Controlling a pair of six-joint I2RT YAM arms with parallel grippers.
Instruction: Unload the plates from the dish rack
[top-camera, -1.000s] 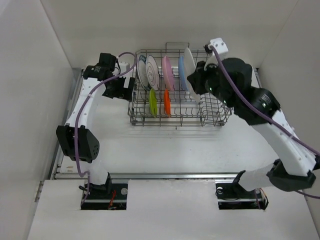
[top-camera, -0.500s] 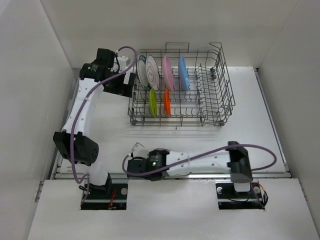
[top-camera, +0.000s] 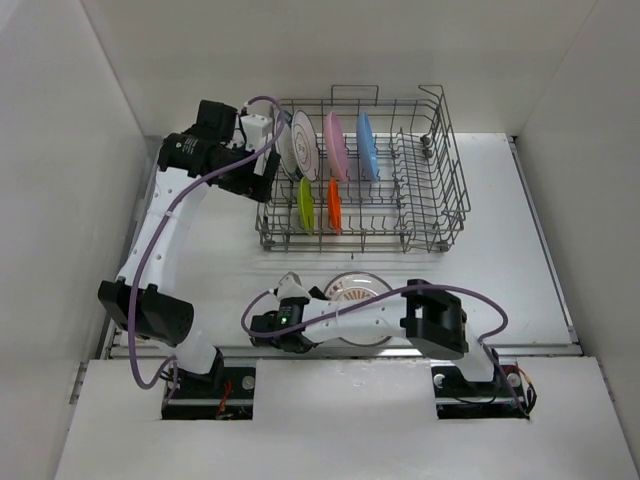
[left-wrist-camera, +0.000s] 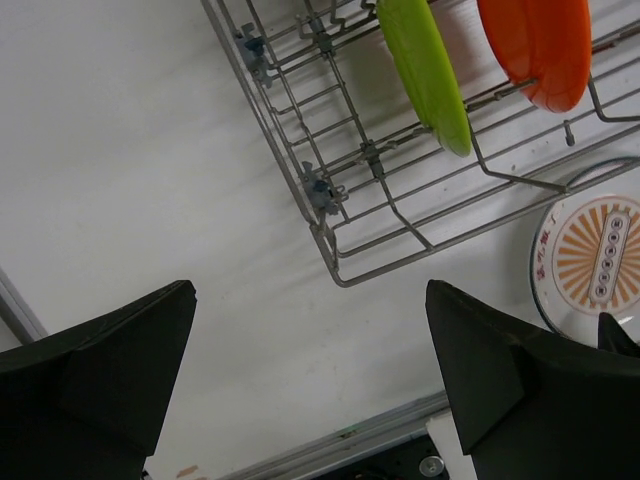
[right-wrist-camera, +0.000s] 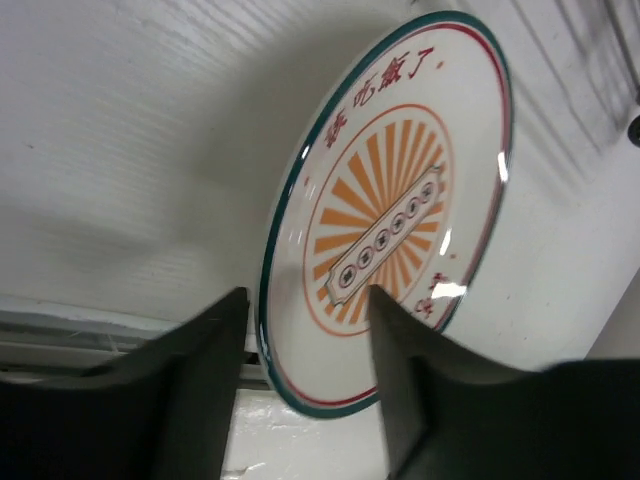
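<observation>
The dish rack (top-camera: 420, 170) stands at the back of the table. It holds a white patterned plate (top-camera: 298, 147), a pink plate (top-camera: 335, 145), a blue plate (top-camera: 367, 145), a lime green plate (top-camera: 306, 204) and an orange plate (top-camera: 334, 204). An orange sunburst plate (top-camera: 358, 288) with a dark green rim lies on the table in front of the rack. My right gripper (right-wrist-camera: 305, 295) is open and straddles that plate's (right-wrist-camera: 390, 230) near rim. My left gripper (top-camera: 258, 180) hangs wide open and empty by the rack's left side (left-wrist-camera: 330, 240).
White walls close in the table on the left, back and right. A metal rail (top-camera: 350, 350) runs along the near table edge. My right forearm (top-camera: 370, 318) lies low across the near table, partly over the sunburst plate.
My right arm swung from the rack's right end down to the near table. The sunburst plate now lies there, and the right jaws have opened. My left gripper shifted slightly toward the rack.
</observation>
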